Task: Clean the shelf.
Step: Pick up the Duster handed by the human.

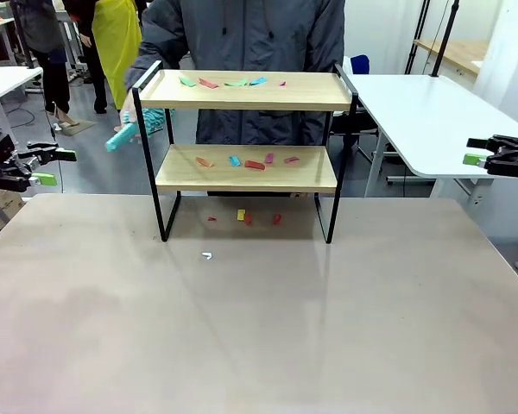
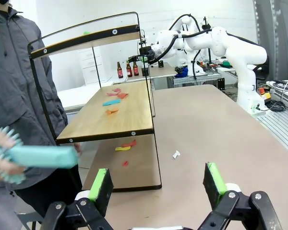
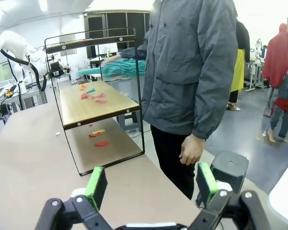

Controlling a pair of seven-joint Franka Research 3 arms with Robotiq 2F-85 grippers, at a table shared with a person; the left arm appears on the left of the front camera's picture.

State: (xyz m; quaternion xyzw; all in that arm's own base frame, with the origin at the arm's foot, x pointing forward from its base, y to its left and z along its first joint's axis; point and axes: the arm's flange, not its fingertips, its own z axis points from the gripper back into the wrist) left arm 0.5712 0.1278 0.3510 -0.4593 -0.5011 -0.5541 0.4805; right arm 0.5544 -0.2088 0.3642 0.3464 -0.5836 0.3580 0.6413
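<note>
standing well apart, shelf point(image 1: 246, 102) between left end effector point(image 1: 55, 167) and right end effector point(image 1: 475, 151), both spread

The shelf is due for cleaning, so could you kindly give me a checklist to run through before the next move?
1. The left pincer is open and holds nothing: ok.
2. The right pincer is open and holds nothing: ok.
3. The two-tier wooden shelf with a black metal frame stands upright on the grey table: ok.
4. Boards free of coloured paper scraps: not ok; they lie on both boards and under the shelf.
5. Approach free of the person: not ok; a hand holds a teal brush by the shelf's left end.
</note>
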